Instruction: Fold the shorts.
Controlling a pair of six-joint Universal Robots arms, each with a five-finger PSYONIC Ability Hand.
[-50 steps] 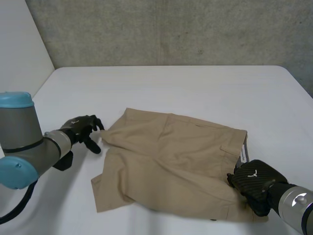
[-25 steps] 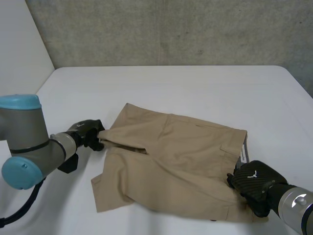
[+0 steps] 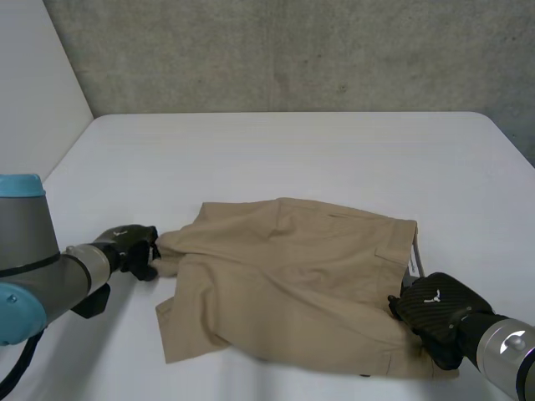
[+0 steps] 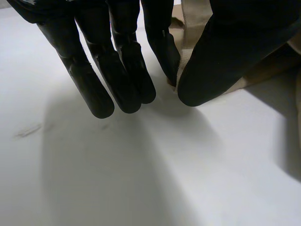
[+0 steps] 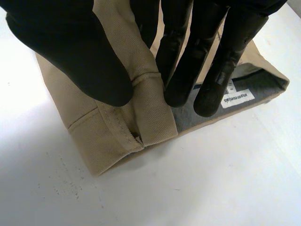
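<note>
Tan shorts (image 3: 292, 284) lie spread across the middle of the white table (image 3: 276, 150). My left hand (image 3: 134, 251) is at their left corner, a leg hem, drawn out to a point. In the left wrist view the tan cloth (image 4: 189, 21) is pinched between my thumb (image 4: 225, 47) and a finger; the other fingers hang straight over bare table. My right hand (image 3: 435, 313) is on the near right corner, at the waistband. In the right wrist view its thumb (image 5: 70, 47) and fingers are shut on a raised fold of the waistband (image 5: 141, 99).
A white label (image 5: 237, 96) shows on the grey inner lining of the waistband beside my right fingertips. The table's far edge meets a grey concrete wall (image 3: 292, 50). Bare white table surrounds the shorts on all sides.
My left hand has closed on the shorts' left corner and pulled it leftward and nearer. The far left edge of the cloth has shifted with it. The right hand has not moved.
</note>
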